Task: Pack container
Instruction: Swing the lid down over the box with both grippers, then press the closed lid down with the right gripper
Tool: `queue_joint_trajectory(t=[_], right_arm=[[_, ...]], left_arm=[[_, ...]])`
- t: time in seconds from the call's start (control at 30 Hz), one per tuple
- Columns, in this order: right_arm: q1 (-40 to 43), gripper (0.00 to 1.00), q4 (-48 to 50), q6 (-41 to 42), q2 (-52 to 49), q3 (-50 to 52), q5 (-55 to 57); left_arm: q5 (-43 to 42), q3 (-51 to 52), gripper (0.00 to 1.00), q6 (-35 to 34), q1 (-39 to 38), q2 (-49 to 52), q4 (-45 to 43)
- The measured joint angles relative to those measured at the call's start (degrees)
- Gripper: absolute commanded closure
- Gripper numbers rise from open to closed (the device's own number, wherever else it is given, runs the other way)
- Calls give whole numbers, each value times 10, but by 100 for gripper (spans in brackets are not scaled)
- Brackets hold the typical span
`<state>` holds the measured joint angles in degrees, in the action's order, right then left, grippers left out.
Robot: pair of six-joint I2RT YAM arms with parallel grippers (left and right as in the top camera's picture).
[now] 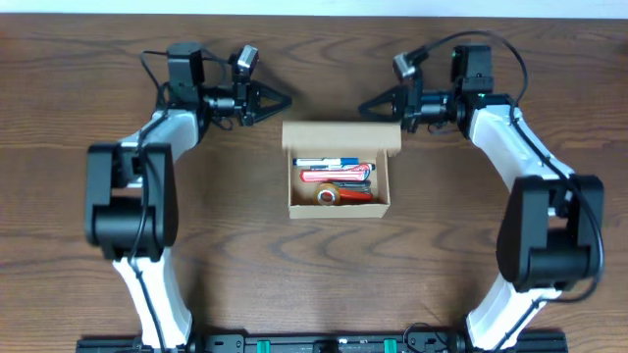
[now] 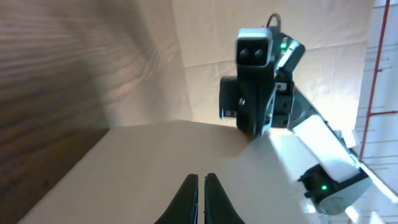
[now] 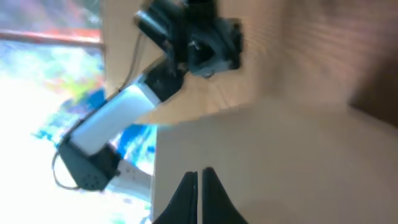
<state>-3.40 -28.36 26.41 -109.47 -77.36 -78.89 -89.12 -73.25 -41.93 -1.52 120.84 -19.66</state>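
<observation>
The container [image 1: 341, 135] is coloured plain tan. The table [image 1: 314, 294] is patterned with dark brown wood grain. Red pens [image 1: 339, 179] are seen inside. The arms [image 1: 526, 137] are finished in black and white.

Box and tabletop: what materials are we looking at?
The container looks like plain tan cardboard, matte and unprinted, with a folded flap lid. The table shows dark brown wood grain with low sheen; solid wood or laminate, can't tell.

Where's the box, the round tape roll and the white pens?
container [image 1: 341, 135]: overhead view, on its open flap lid.
tape roll [image 1: 327, 196]: overhead view, on the roll's middle, inside the box.
white pens [image 1: 329, 161]: overhead view, on one barrel.
</observation>
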Motion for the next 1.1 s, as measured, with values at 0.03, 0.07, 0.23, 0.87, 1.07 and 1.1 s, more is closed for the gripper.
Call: queue_joint_trajectory(t=[0.03,0.07,0.23,0.87,1.07,1.1], right_arm=[[-7,99,-63,-35,12,2,25],[-15,99,-132,-63,26,1,62],[-62,99,-296,-198,93,5,247],[-128,99,-174,-242,318,4,665],[-209,99,-172,-238,318,5,761],[-217,99,-173,-236,318,5,769]], left_arm=[[1,13,94,4,3,-10,1],[4,31,94,11,8,-23,0],[12,102,88,45,27,-79,3],[486,131,4,384,38,-420,471],[774,131,5,411,43,-516,602],[799,131,4,409,43,-523,610]])
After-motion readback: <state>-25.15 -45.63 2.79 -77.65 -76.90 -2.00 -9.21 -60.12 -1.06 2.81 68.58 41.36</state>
